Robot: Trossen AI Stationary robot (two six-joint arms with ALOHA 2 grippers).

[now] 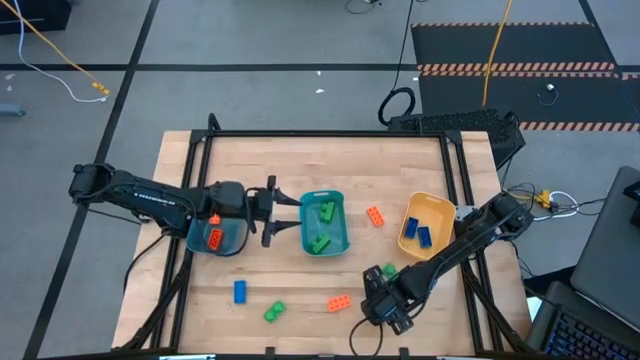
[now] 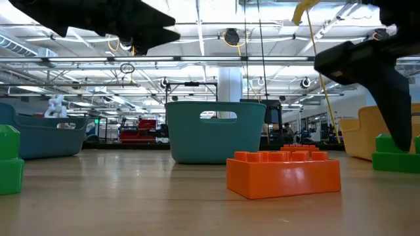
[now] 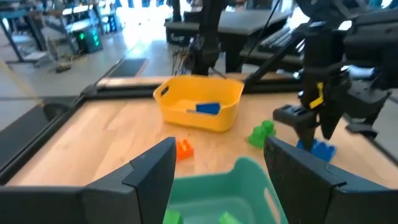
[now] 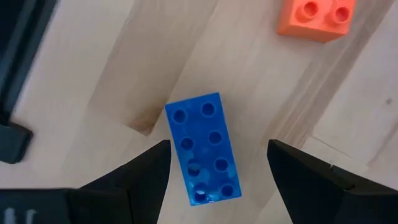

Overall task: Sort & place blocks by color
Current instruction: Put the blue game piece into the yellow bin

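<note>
Hovering open, right gripper [image 4: 214, 165] straddles blue block [image 4: 203, 148].

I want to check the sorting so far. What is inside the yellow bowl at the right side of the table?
The yellow bowl holds two blue blocks, seen from above. The left wrist view shows only one of them, as the bowl's wall covers the rest. No other colour shows inside.

Two teal bins [image 1: 325, 222] sit left of a yellow bowl [image 1: 428, 225].
</note>
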